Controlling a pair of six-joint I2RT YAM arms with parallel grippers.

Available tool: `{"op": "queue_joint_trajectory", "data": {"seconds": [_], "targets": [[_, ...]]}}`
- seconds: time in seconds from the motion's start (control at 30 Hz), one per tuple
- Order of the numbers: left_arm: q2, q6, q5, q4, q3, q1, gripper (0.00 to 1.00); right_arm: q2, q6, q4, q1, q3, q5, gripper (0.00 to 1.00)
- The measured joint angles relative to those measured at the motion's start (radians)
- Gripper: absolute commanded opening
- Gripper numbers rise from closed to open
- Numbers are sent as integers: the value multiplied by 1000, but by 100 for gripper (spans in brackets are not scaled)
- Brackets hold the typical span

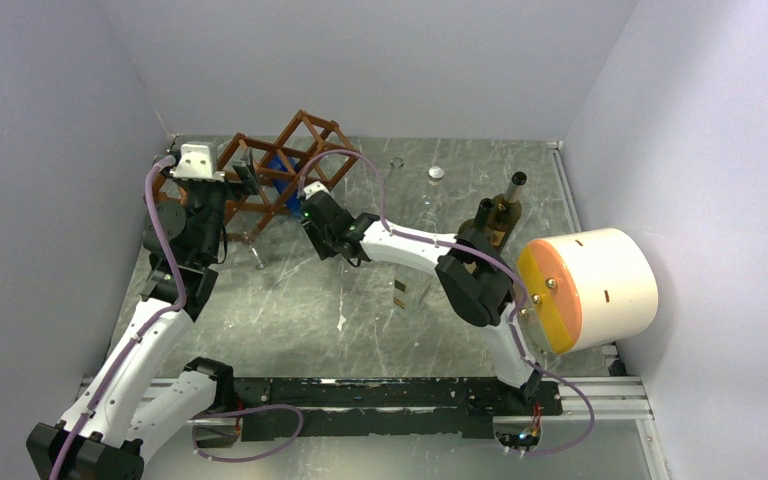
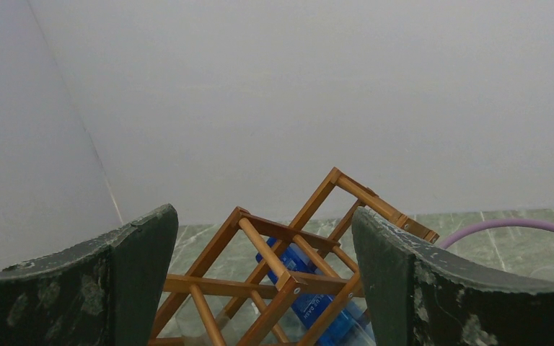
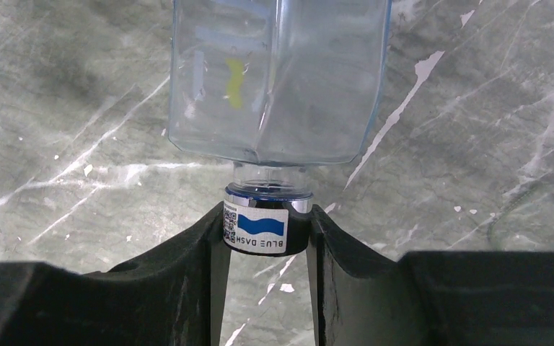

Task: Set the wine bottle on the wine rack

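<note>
Right gripper (image 3: 265, 225) clamps only the cap of clear blue-labelled plastic bottle (image 3: 278, 79), seemingly lying on table near reddish-brown wooden lattice rack (image 2: 265, 250), left gripper (image 2: 261, 216) agape alongside; such a narrow hold risks the bottle pivoting or snagging bars.

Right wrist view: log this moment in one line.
right gripper: shut on clear bottle at cap | left gripper: open, empty, facing wine rack
</note>
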Motion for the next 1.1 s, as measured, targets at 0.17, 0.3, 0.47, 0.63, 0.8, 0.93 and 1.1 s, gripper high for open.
{"op": "queue_joint_trajectory", "data": {"seconds": [0.17,0.3,0.47,0.63,0.8,0.93,1.1], "targets": [[0,0,4,0,0,0,94,6,-5,1,-6,11,-3,31],[0,0,7,0,0,0,94,7,-4,6,-10,22,-6,44],[0,0,11,0,0,0,94,4,2,52,-14,18,-26,69],[0,-2,17,0,0,0,94,-32,5,85,-16,-2,-53,75],[-5,-8,19,0,0,0,94,-134,12,86,-16,-31,-69,75],[-19,-16,26,0,0,0,94,-288,24,92,-17,-63,-74,74],[-34,-51,75,18,-8,1,94,-552,54,107,-18,-164,-23,72]]}}
